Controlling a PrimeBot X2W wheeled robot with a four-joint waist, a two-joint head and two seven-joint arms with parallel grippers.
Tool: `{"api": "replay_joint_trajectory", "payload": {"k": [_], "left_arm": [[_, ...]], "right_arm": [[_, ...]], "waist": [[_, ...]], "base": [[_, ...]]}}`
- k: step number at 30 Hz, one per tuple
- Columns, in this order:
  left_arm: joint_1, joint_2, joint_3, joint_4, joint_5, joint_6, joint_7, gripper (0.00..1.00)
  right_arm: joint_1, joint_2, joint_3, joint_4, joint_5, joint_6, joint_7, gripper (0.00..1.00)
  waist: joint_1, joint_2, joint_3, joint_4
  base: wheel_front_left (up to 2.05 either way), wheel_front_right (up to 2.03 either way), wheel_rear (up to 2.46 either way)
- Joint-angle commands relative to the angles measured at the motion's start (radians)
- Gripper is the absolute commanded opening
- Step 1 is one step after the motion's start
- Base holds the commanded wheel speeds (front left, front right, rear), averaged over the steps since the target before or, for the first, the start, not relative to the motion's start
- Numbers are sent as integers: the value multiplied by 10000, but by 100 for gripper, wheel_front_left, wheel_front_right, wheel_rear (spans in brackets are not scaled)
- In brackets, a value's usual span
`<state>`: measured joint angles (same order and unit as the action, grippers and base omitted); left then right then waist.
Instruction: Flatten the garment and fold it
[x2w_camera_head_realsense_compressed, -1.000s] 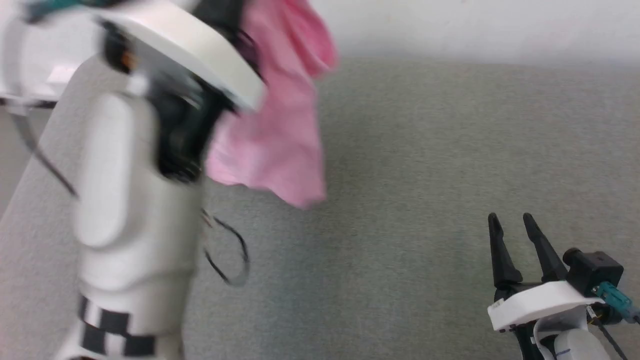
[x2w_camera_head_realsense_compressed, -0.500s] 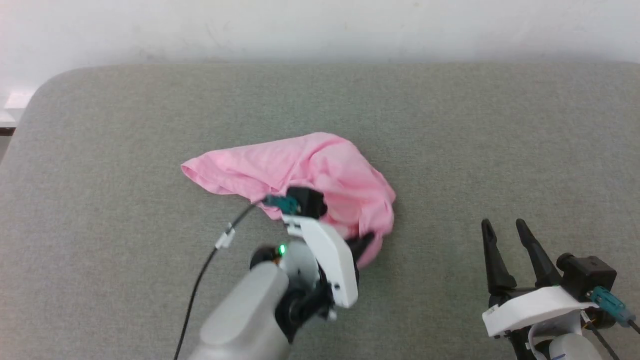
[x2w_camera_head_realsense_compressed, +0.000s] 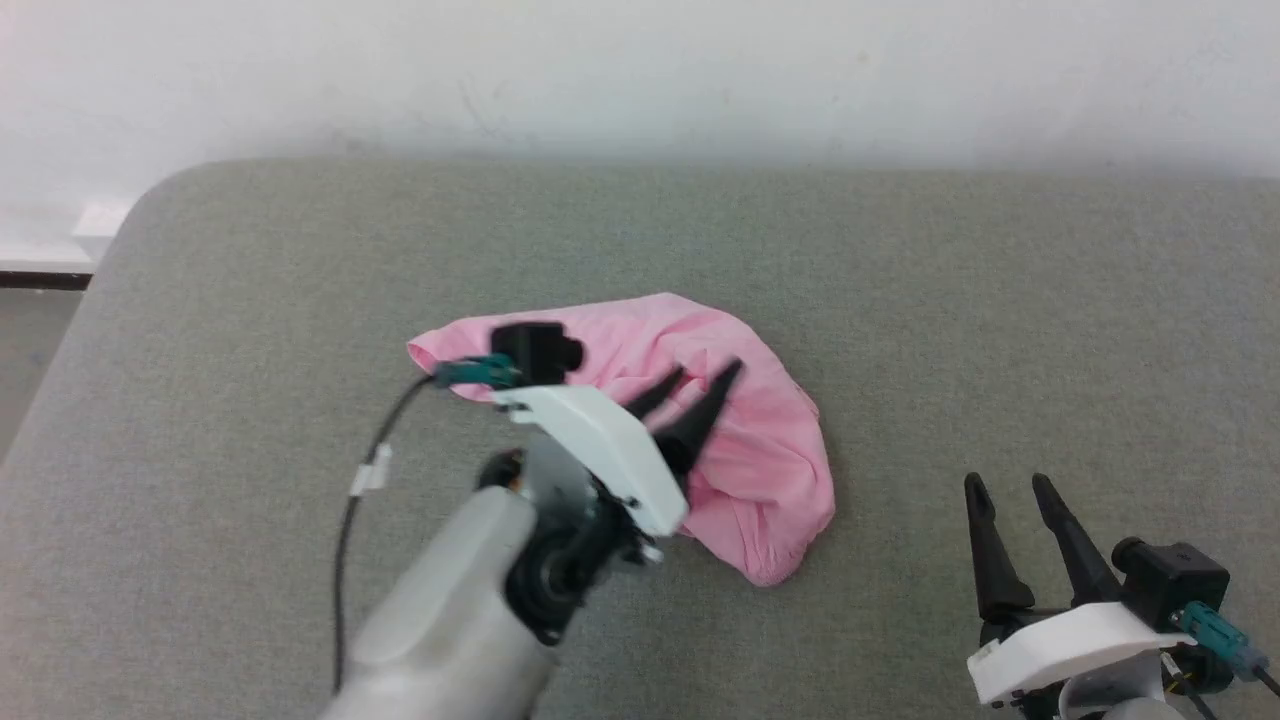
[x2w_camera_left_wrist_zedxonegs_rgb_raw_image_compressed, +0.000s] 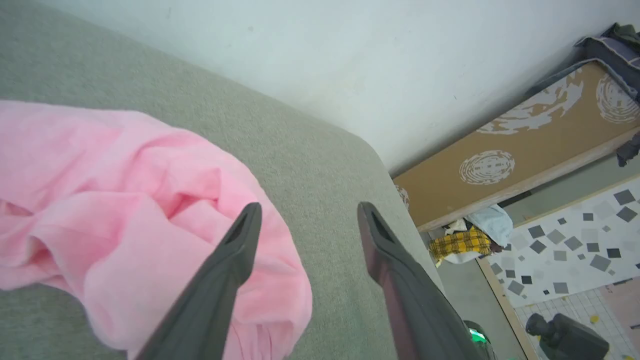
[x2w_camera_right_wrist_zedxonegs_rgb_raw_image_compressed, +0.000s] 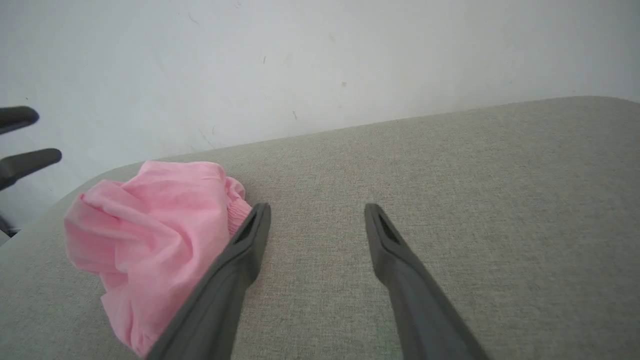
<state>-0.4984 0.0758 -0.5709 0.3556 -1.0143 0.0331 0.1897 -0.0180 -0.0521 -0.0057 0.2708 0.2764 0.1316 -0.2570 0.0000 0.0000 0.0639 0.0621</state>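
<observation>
**Taking in the surroundings**

Showing a grey fabric-covered surface (x2w_camera_head_realsense_compressed: 1000, 300) with rounded corners, meeting a plain white wall (x2w_camera_head_realsense_compressed: 700, 70) at its far edge. In the left wrist view, taking in a brown board (x2w_camera_left_wrist_zedxonegs_rgb_raw_image_compressed: 525, 150) printed with white swirls beyond the surface's corner. Near the board's lower end, showing a yellow checked cloth (x2w_camera_left_wrist_zedxonegs_rgb_raw_image_compressed: 460, 242) and a pale blue cloth (x2w_camera_left_wrist_zedxonegs_rgb_raw_image_compressed: 492, 222) lying heaped together, beside a floor (x2w_camera_left_wrist_zedxonegs_rgb_raw_image_compressed: 575, 250) patterned with grey squares.
</observation>
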Motion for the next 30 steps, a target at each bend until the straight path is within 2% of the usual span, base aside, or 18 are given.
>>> {"api": "replay_joint_trajectory", "payload": {"k": [1,5,9,11,14,17,20,26,30], "left_arm": [[-119,194,142,-109,48,100,-184,100],[-137,1318,503,-835,1601,604,-1952,100],[319,2311,733,-1049,3112,1356,-3679,100],[705,2558,971,-1160,3539,1673,-4213,100],[1420,2782,1201,-1393,4165,1985,-4464,100],[2176,2655,1713,-1997,4722,2167,-4506,100],[3054,2325,2194,-2461,5106,2093,-4510,100],[4179,1707,3003,-2994,5702,1335,-4513,100],[4542,1331,3352,-2839,5945,890,-4513,100]], "right_arm": [[56,18,-26,-4,71,-9,-47,100],[105,18,41,23,156,-9,-47,100],[137,18,115,16,175,-9,-47,100],[174,18,118,18,178,-9,-47,100],[240,18,117,19,148,-9,-47,100],[300,18,123,52,89,-9,-47,100],[328,18,127,96,30,-9,-47,100],[269,18,108,168,-63,-9,-47,100],[163,18,97,217,-116,-9,-45,100]], "waist": [[0,0,-232,187],[0,0,-474,279],[0,0,-585,328],[0,0,-634,348],[0,0,-688,373],[0,0,-729,372],[0,0,-766,330],[0,0,-764,152],[0,0,-729,80]], "base": [[0,0,0],[0,0,0],[0,0,0],[0,0,0],[0,0,0],[0,0,0],[0,0,0],[0,0,0],[0,0,0]]}}
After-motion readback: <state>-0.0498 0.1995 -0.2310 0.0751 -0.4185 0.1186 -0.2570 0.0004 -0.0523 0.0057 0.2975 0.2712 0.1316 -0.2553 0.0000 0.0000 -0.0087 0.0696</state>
